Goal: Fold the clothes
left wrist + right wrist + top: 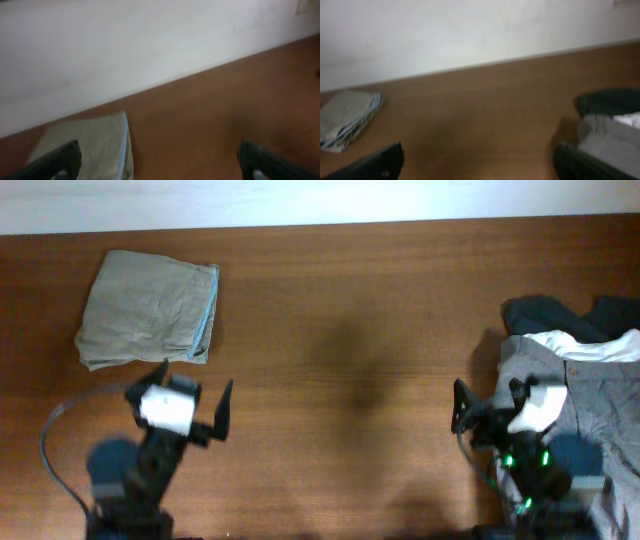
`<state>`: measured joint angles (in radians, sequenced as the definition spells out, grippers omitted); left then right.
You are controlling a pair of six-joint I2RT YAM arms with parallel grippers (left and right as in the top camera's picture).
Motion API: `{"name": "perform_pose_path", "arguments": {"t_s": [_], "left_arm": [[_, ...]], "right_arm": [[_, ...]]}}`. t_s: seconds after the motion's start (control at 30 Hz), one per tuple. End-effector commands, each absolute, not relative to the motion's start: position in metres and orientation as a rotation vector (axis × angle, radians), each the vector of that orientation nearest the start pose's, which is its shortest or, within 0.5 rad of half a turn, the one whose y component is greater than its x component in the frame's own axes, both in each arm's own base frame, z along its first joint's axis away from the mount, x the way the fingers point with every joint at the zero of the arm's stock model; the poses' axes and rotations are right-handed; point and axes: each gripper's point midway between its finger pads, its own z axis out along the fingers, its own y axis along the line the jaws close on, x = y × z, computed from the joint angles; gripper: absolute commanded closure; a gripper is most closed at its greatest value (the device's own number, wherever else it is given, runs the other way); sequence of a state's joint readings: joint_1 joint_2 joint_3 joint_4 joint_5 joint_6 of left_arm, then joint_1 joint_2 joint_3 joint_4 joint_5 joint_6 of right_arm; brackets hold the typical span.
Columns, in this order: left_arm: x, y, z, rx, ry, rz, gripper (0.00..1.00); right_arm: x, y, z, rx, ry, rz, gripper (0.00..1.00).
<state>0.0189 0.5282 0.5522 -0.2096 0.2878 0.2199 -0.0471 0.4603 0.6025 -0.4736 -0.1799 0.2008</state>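
my left gripper (193, 387) and right gripper (489, 402) hang low in frame, both spread wide over brown wooden table (350, 330); white wall (300, 200) above.

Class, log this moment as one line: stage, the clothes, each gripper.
stage: one folded | folded garment: far left | unfolded pile: right | left gripper: open, empty | right gripper: open, empty, at pile edge
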Motion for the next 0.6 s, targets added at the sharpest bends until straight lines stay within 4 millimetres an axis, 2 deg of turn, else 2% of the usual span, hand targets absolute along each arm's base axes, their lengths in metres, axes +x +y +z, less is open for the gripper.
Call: {"name": "perform_pose_path", "arguments": {"t_s": [0.0, 0.1, 0.17, 0.23, 0.3, 0.43, 0.5, 0.57], "left_arm": [[0.316, -0.045, 0.3, 0.379, 1.863, -0.127, 0.01], [0.355, -0.044, 0.305, 0.373, 2.117, -0.186, 0.01], [0.374, -0.044, 0.302, 0.37, 2.227, -0.214, 0.0], [0.388, -0.043, 0.3, 0.368, 2.276, -0.225, 0.01], [0.392, -0.058, 0.3, 0.404, 2.269, -0.334, 0.01], [0.392, -0.062, 0.301, 0.415, 2.262, -0.361, 0.01], [0.393, -0.062, 0.303, 0.416, 2.254, -0.358, 0.01], [0.395, -0.062, 0.305, 0.417, 2.238, -0.354, 0.01]], "right_arm": [[0.276, 0.013, 0.268, 0.147, 2.044, 0.247, 0.01], [0.312, 0.004, 0.272, 0.205, 2.233, 0.205, 0.01], [0.338, 0.008, 0.275, 0.2, 2.286, 0.242, 0.01], [0.352, 0.004, 0.262, 0.219, 2.348, 0.228, 0.01], [0.364, -0.027, 0.227, 0.363, 2.449, 0.15, 0.02], [0.361, -0.103, 0.148, 0.837, 2.584, 0.088, 0.01], [0.359, -0.131, 0.11, 0.983, 2.626, 0.077, 0.01], [0.368, -0.138, 0.081, 1.009, 2.653, 0.086, 0.01]]}}
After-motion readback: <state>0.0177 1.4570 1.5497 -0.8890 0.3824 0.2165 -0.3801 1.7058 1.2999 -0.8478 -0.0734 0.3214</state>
